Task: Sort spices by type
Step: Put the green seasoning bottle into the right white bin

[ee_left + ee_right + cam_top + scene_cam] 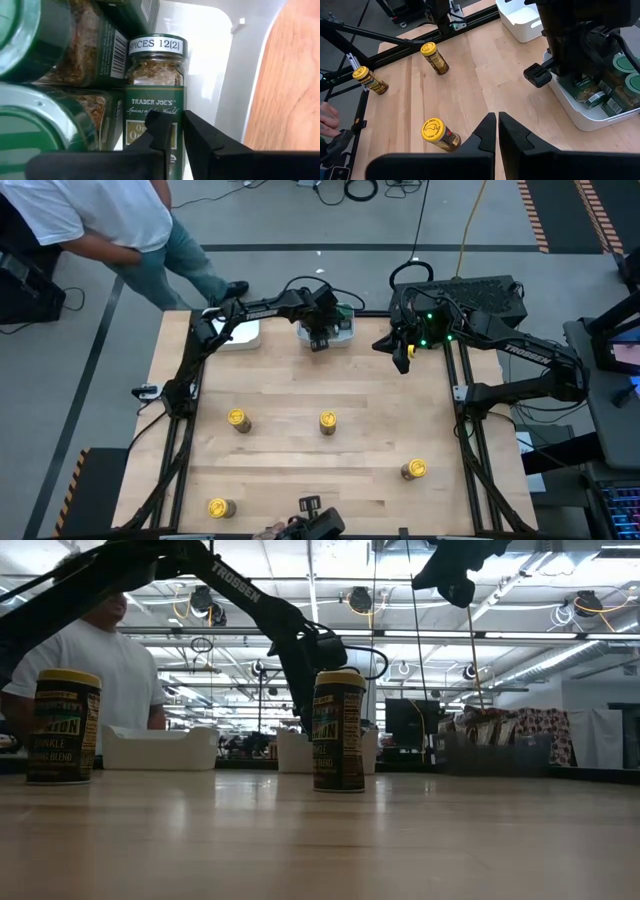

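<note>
Several green-lidded spice jars [65, 55] lie packed in a white tray [342, 332] at the table's far middle. My left gripper [178, 131] points down into that tray, shut, just over a green jar labelled "SPICES 12(2)" [156, 75], with nothing between its fingers. Whether its tips touch the jar, I cannot tell. Yellow-lidded jars stand on the wood: one [237, 419], another [328, 421], a third [415, 469] and one near the front [220, 507]. My right gripper [497, 120] hangs shut, high above the table's far right [403, 355].
A second white tray [238, 332] sits at the far left. A person [110, 220] stands beyond the table's far left corner, and a hand [327, 117] shows near the table's front. A dark object [312, 518] sits at the front edge. Bare wood lies between the yellow jars.
</note>
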Tool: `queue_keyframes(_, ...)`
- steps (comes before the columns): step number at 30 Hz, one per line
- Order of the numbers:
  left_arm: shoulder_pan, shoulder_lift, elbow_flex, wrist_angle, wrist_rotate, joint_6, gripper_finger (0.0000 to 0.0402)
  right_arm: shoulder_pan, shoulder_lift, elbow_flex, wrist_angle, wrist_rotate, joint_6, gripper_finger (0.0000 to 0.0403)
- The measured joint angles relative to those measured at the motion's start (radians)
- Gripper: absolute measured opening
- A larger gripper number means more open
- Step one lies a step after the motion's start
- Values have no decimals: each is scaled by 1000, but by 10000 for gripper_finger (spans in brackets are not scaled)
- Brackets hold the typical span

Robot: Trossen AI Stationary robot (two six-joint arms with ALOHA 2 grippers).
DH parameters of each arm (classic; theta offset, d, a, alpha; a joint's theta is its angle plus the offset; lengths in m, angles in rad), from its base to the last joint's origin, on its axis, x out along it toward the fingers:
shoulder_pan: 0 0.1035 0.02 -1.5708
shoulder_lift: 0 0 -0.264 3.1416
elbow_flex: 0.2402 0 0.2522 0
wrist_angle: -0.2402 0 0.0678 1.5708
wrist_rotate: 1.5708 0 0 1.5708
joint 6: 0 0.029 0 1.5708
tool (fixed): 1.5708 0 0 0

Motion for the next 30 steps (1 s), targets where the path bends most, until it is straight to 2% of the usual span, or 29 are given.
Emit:
queue_keyframes(14, 7, 0, 171, -182, 34, 69, 39, 0, 0, 0, 0, 0, -8, 0)
queue_keyframes(22, 18, -3, 183, -210, 35, 97, 43, 0, 0, 0, 0, 0, -11, 0)
queue_keyframes(26, 13, -3, 183, -226, 44, 143, 73, 0, 0, 0, 0, 0, -11, 0)
queue_keyframes(30, -4, -5, 171, -223, 55, 237, 130, 0, 0, 0, 0, 0, -15, 0)
